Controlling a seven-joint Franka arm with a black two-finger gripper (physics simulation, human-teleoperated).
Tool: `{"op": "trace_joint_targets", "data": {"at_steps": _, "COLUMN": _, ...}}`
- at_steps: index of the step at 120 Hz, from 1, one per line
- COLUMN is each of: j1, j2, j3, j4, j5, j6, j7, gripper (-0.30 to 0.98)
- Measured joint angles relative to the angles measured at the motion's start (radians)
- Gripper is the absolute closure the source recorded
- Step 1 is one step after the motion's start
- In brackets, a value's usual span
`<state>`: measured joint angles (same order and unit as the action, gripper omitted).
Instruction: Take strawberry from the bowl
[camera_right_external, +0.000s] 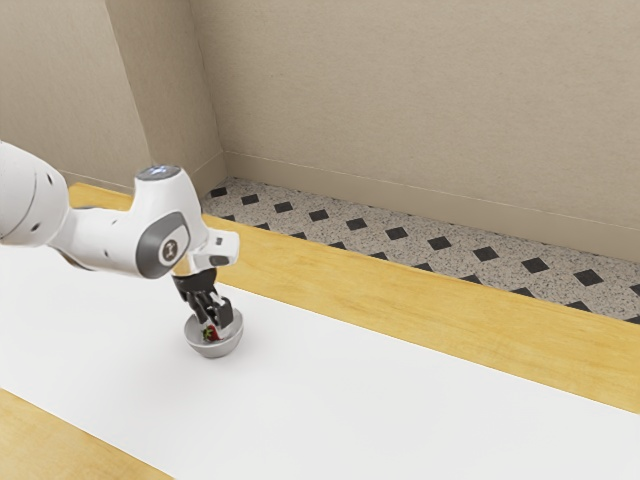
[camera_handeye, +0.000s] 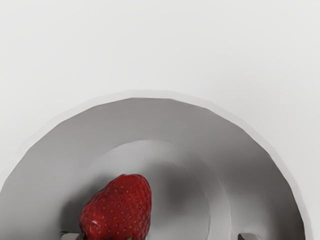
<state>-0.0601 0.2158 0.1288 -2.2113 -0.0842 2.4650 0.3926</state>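
Observation:
My gripper (camera_right_external: 216, 321) reaches down into the grey bowl (camera_right_external: 213, 350), its fingers apart. The red strawberry (camera_right_external: 210, 334) with green leaves lies inside the bowl, low beside the fingertips. In the wrist view, the two fingertips of the gripper (camera_handeye: 159, 236) stand wide apart at the lower edge. There the strawberry (camera_handeye: 119, 207) rests on the floor of the bowl (camera_handeye: 150, 120), much closer to one fingertip than to the other. Its leafy end is partly cut off by the picture's edge.
A white cover (camera_right_external: 400, 400) runs along the wooden table (camera_right_external: 480, 312) under the bowl. Beyond the table's far edge are a speckled floor with dark diamonds and a beige wall.

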Motion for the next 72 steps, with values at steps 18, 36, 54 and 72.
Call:
{"op": "trace_joint_targets", "data": {"at_steps": 18, "j1": -0.001, "j2": 0.023, "j3": 0.02, "j4": 0.009, "j5": 0.0, "j6": 0.008, "j7": 0.003, "gripper": 0.36}}
{"op": "trace_joint_targets", "data": {"at_steps": 36, "j1": -0.005, "j2": 0.027, "j3": 0.031, "j4": 0.009, "j5": 0.001, "j6": 0.02, "j7": 0.006, "gripper": 0.38}}
{"op": "trace_joint_targets", "data": {"at_steps": 54, "j1": -0.012, "j2": 0.033, "j3": 0.032, "j4": 0.008, "j5": 0.001, "j6": 0.031, "j7": 0.007, "gripper": 0.39}}
{"op": "trace_joint_targets", "data": {"at_steps": 72, "j1": -0.018, "j2": 0.048, "j3": 0.032, "j4": 0.006, "j5": 0.0, "j6": 0.045, "j7": 0.008, "gripper": 0.39}}
